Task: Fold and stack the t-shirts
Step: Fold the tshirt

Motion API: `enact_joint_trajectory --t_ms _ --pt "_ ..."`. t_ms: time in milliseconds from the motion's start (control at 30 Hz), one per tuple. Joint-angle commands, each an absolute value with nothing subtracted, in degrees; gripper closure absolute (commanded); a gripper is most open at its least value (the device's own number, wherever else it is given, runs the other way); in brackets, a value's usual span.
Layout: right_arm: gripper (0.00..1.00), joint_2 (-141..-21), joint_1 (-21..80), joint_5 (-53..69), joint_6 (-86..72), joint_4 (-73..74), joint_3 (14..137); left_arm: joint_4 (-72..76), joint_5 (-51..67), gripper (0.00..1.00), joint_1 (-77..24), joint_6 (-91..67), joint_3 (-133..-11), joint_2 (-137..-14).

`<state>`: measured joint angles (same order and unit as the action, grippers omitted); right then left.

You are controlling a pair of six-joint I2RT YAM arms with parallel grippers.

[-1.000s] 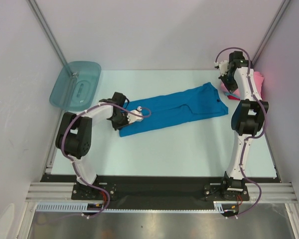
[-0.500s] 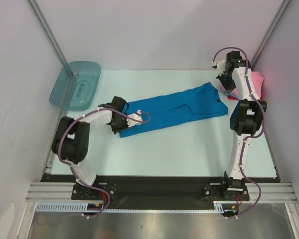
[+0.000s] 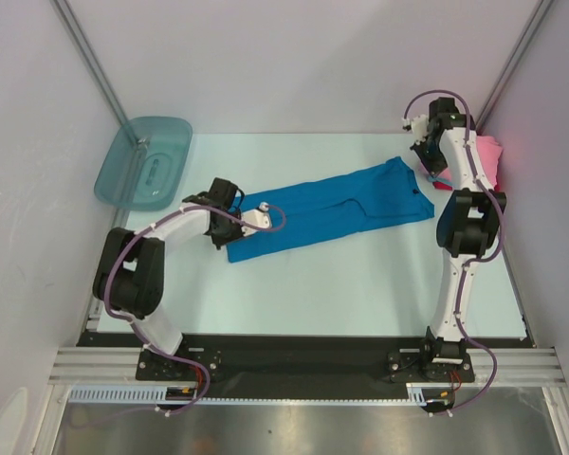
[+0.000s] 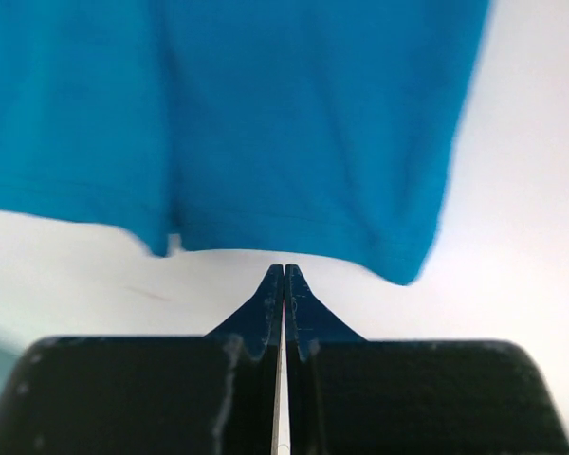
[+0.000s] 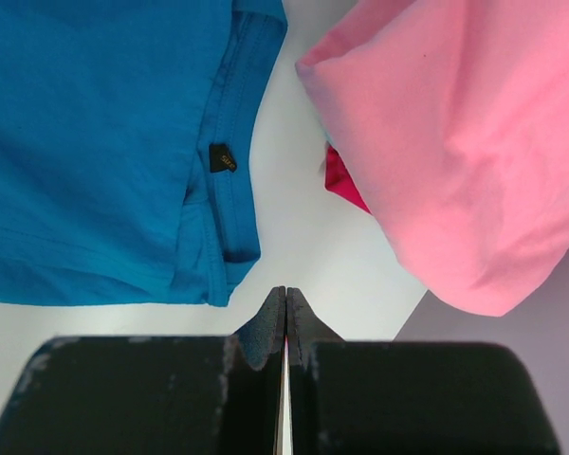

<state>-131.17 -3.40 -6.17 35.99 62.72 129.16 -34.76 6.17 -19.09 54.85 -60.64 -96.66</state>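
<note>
A bright blue t-shirt (image 3: pixel 332 210) lies folded lengthwise into a long strip across the table's middle, collar end at the right. It also shows in the left wrist view (image 4: pixel 266 123) and in the right wrist view (image 5: pixel 104 152). My left gripper (image 3: pixel 216 227) is shut and empty, just off the shirt's left hem edge; its tips (image 4: pixel 284 270) sit over bare table. My right gripper (image 3: pixel 427 163) is shut and empty, between the blue collar and a pink t-shirt (image 5: pixel 465 142) at the far right (image 3: pixel 493 152). A red edge (image 5: pixel 346 180) shows under the pink one.
A translucent teal plastic tub (image 3: pixel 144 161) leans at the back left corner. Grey walls enclose the table on three sides. The black rail (image 3: pixel 303 355) with both arm bases runs along the near edge.
My left gripper has risen a little by the blue shirt's left end. My right gripper has stayed near the back right corner. The shirt has not moved.
</note>
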Motion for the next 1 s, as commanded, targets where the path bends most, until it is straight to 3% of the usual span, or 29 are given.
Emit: enact_joint_trajectory --t_ms 0,767,967 --pt "1.0 -132.1 -2.8 -6.4 35.4 62.7 131.8 -32.7 8.5 1.0 -18.8 52.2 -65.8 -97.4" --pt "1.0 -133.8 -1.9 -7.7 36.9 61.8 134.8 -35.3 11.2 1.0 -21.7 53.3 -60.2 -104.0" --pt "1.0 -134.0 -0.6 -8.1 37.1 62.0 136.1 -45.2 13.4 1.0 -23.2 55.5 -63.5 -106.3"
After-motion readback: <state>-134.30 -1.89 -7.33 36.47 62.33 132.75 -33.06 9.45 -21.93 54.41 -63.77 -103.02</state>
